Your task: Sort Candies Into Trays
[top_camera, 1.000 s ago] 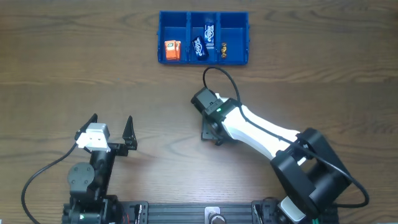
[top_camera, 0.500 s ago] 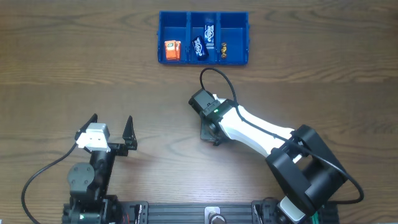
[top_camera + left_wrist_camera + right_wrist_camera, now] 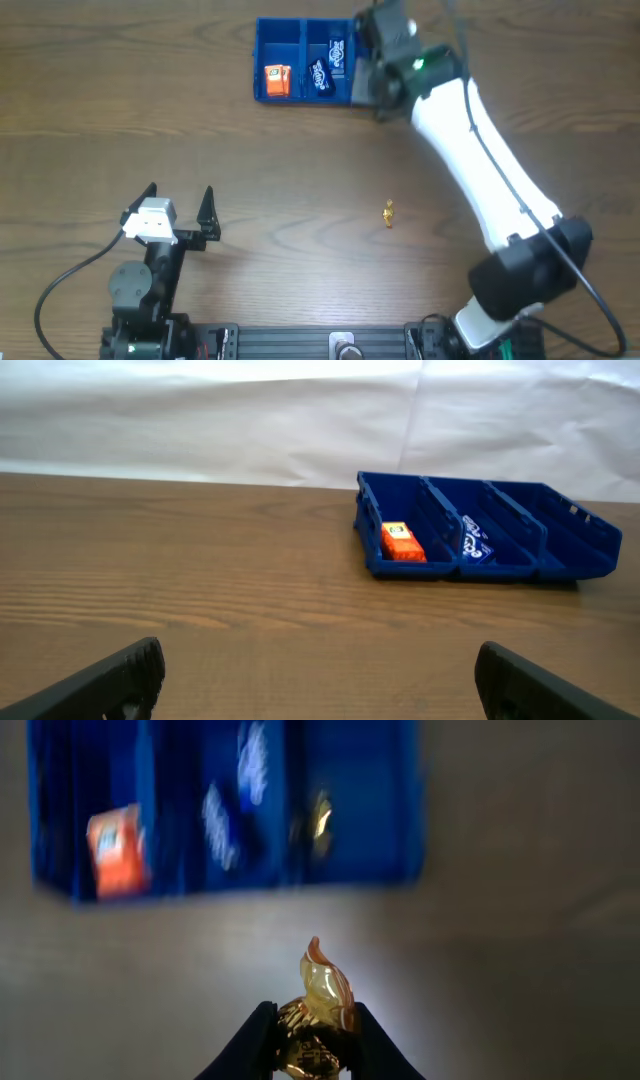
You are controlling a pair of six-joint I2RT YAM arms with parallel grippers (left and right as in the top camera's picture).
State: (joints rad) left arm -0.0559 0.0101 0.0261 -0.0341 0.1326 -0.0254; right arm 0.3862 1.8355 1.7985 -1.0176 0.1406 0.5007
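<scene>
My left gripper [image 3: 180, 203] rests near its base, fingers spread wide, gripping nothing. At the far edge of the table [image 3: 120, 120] stands the blue tray [image 3: 260, 60]. Its left compartment holds an orange candy [image 3: 276, 80] and its middle compartment holds blue-wrapped candies [image 3: 322, 72]. A loose gold candy [image 3: 389, 213] lies on the wood, well apart from the tray. My right gripper [image 3: 310, 1016] is at the tray's right end, fingers closed narrow on a gold-wrapped candy [image 3: 322, 992]. The blurred right compartment appears to hold a small gold piece [image 3: 320, 815].

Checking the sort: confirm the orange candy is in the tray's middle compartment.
No, the orange candy lies in an end compartment of the blue tray.
</scene>
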